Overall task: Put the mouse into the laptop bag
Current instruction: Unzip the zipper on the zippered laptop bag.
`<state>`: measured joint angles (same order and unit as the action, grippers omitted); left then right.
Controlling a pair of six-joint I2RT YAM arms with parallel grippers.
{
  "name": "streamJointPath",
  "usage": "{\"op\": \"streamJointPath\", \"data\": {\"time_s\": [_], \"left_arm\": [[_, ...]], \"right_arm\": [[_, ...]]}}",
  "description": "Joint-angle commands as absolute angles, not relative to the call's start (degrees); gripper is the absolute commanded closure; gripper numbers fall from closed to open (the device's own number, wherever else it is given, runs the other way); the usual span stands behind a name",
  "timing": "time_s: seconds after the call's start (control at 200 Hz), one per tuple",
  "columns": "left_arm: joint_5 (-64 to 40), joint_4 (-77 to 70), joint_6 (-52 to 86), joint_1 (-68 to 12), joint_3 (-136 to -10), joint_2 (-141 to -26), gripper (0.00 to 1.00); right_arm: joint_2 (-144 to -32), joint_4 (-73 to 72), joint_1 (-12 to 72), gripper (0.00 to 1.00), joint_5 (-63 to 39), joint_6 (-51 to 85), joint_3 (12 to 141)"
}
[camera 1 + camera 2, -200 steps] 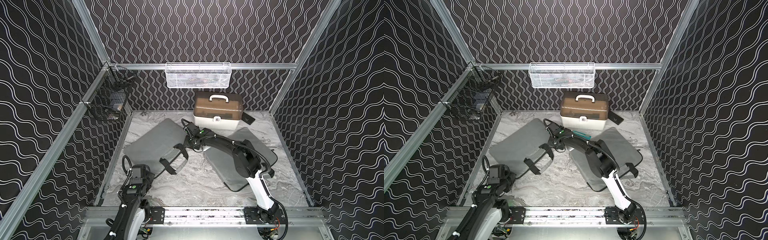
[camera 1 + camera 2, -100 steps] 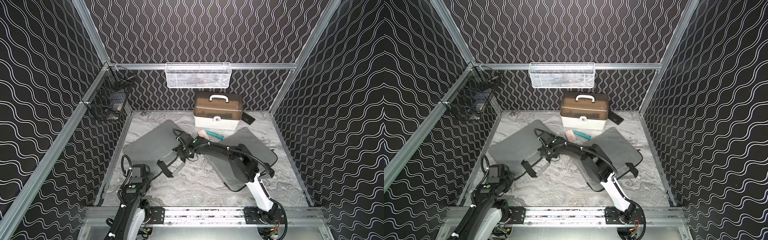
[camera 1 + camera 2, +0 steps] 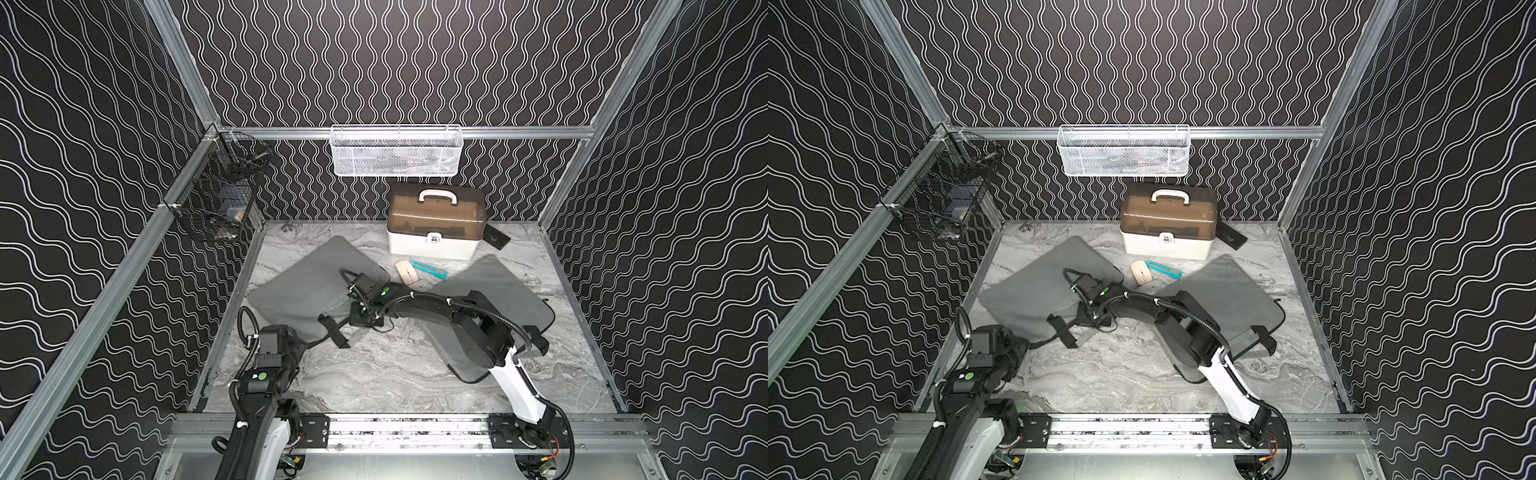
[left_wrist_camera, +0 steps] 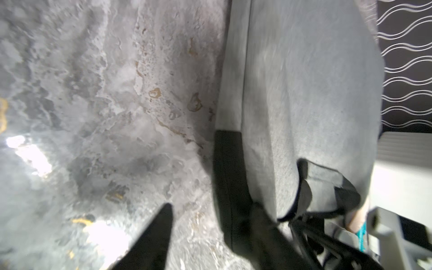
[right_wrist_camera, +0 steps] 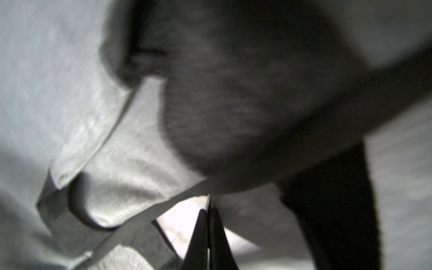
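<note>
The pale pink mouse (image 3: 405, 271) (image 3: 1140, 271) lies on the marble floor between two grey bags, with nothing touching it. The left grey laptop bag (image 3: 307, 282) (image 3: 1034, 286) lies flat, its black handle (image 3: 332, 332) at the front edge. My right gripper (image 3: 361, 321) (image 3: 1094, 319) (image 5: 208, 205) sits at that front edge, shut on a thin strip of the bag's rim, with the dark inside of the bag (image 5: 233, 93) just beyond. My left gripper (image 3: 301, 347) (image 4: 210, 210) stands open low over the floor, next to the bag's black strap (image 4: 229, 175).
A second grey bag (image 3: 494, 299) lies under my right arm. A teal tool (image 3: 430, 270) lies beside the mouse. A white box with a brown lid (image 3: 434, 226) stands at the back. A white mesh basket (image 3: 395, 149) and a black wire basket (image 3: 216, 203) hang on the walls.
My right gripper has moved from the mouse's spot forward to the bag's front edge, dragging the rim and handle along and uncovering the mouse. My left gripper has gone from shut to open.
</note>
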<state>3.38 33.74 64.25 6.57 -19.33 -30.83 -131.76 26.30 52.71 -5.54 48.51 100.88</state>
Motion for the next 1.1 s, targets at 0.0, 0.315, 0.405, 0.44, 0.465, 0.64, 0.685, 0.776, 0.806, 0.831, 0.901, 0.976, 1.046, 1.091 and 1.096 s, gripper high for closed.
{"op": "streamJointPath", "data": {"time_s": [0.0,0.315,0.405,0.44,0.465,0.64,0.685,0.776,0.806,0.831,0.901,0.976,1.046,1.091,1.096], "left_arm": [[6.2,36.4,60.8,6.6,-21.5,-29.6,0.27],[6.5,29.1,53.7,6.7,-23.1,-38.2,0.07],[6.6,24.2,53.0,6.9,-21.2,-39.0,0.04],[6.7,22.7,53.1,6.9,-20.6,-38.9,0.03],[6.7,21.7,53.0,6.9,-20.1,-38.8,0.02],[6.4,14.2,53.2,6.9,-18.0,-40.8,0.01],[6.3,12.7,53.3,6.9,-18.0,-42.3,0.01],[5.9,9.7,53.5,6.9,-18.0,-45.2,0.02],[5.9,8.7,53.7,6.9,-17.9,-46.2,0.03],[5.9,7.9,53.9,6.9,-17.8,-46.9,0.03],[6.0,6.0,54.7,6.9,-17.6,-48.9,0.03],[5.4,2.6,55.3,7.0,-16.9,-50.9,0.03],[5.4,-1.0,55.6,6.9,-16.9,-53.1,0.03],[5.2,-3.2,56.0,6.9,-16.9,-55.1,0.03],[5.2,-3.5,56.1,6.9,-17.0,-55.4,0.03]], "right_arm": [[-132.1,27.6,49.5,1.0,-2.6,46.1,101.3],[-141.3,34.5,47.4,1.0,-0.7,39.8,115.1],[-142.7,35.4,48.6,1.0,1.0,38.6,117.3],[-143.2,35.6,49.0,1.0,1.1,38.2,118.0],[-143.6,35.9,49.2,1.0,1.2,38.1,118.6],[-143.6,35.7,49.6,1.0,1.3,37.7,118.1],[-142.8,34.7,49.6,1.0,1.1,37.6,116.6],[-140.6,32.2,49.7,1.0,0.0,37.2,113.1],[-139.9,31.6,49.8,1.0,-0.1,37.2,112.1],[-139.3,31.2,49.9,1.0,-0.3,37.0,111.5],[-138.2,30.6,50.1,1.0,-0.5,36.6,110.3],[-137.2,30.2,50.5,1.0,-0.9,36.0,109.5],[-136.6,30.2,51.1,1.0,-1.1,35.7,109.3],[-136.1,30.2,51.7,1.0,-1.2,35.4,109.2],[-136.0,30.2,51.8,1.0,-1.2,35.4,109.2]]}}
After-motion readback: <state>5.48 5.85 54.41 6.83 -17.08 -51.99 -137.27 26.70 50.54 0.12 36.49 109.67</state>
